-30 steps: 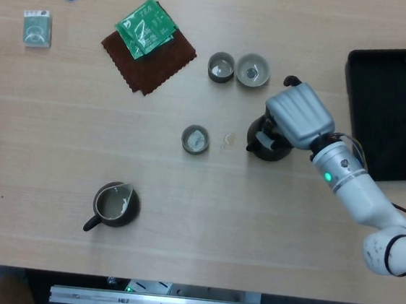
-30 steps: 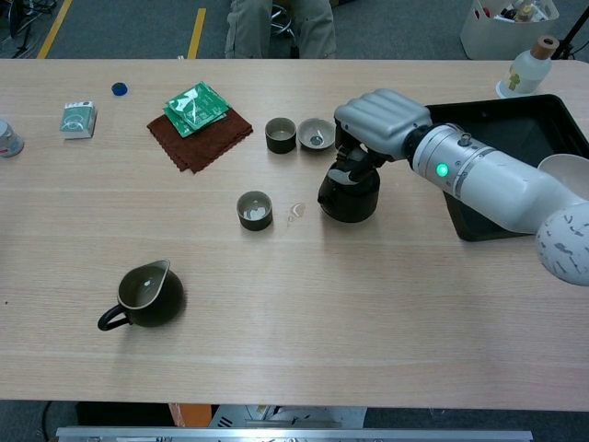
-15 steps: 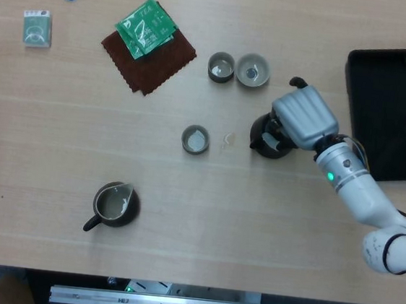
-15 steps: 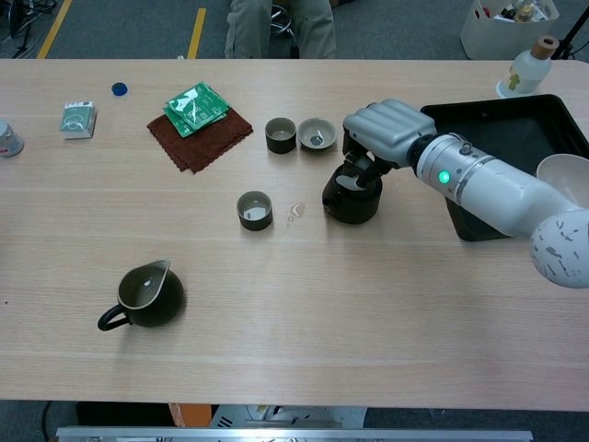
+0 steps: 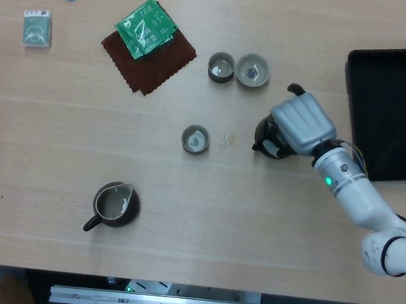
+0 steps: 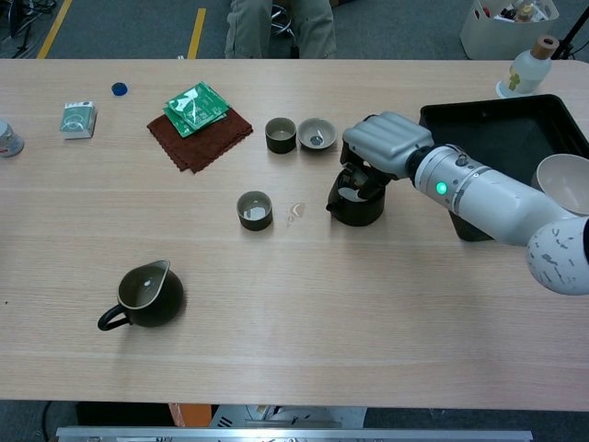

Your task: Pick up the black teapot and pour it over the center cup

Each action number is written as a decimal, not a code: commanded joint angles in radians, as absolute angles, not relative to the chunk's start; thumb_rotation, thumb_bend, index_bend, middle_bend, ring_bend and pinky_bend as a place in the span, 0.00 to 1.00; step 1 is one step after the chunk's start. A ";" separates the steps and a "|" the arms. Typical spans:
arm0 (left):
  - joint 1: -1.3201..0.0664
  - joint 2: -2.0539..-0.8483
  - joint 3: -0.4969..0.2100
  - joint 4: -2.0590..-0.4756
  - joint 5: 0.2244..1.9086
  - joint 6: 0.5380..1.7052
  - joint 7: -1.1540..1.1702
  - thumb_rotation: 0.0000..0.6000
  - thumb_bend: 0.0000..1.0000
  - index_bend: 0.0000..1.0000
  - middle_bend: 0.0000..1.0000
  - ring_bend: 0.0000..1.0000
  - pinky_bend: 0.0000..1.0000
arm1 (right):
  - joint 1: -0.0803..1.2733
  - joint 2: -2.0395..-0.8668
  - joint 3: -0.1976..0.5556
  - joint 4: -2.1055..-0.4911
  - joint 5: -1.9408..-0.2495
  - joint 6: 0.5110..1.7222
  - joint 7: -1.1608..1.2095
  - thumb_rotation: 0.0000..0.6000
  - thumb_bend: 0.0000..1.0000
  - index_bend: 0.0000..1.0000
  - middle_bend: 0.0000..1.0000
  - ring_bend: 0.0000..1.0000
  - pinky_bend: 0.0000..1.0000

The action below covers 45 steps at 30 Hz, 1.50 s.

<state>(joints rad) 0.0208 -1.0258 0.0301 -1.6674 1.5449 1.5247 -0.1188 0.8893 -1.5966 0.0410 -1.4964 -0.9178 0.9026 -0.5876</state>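
Fingers of the right hand [image 6: 386,147] are curled down over the black teapot [image 6: 355,201], which seems to be gripped from above, low over the table [image 6: 368,304] or resting on it; which cannot be told. The left hand is not seen. A spill short of the center cup [image 6: 254,209] could be caused by a loose grip or early tilting. A pale film is seen inside that cup, and liquid in the dark pitcher [image 6: 145,296].
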 commanded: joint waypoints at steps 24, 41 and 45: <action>0.004 -1.018 0.019 -1.678 1.559 1.524 -0.116 0.42 0.35 0.15 0.13 0.12 0.11 | 0.786 -1.441 0.093 -1.674 -0.976 1.085 -0.547 0.71 0.26 0.08 0.14 0.07 0.07; 0.010 -1.071 0.016 -1.650 1.623 1.592 -0.022 0.53 0.35 0.15 0.13 0.12 0.11 | 0.438 -1.176 -0.068 -1.931 -1.115 1.459 -0.521 0.74 0.27 0.10 0.24 0.11 0.07; 0.011 -1.072 0.024 -1.651 1.634 1.593 -0.022 0.54 0.35 0.15 0.13 0.12 0.11 | 0.358 -1.160 -0.103 -1.940 -1.172 1.535 -0.508 0.74 0.27 0.10 0.24 0.11 0.07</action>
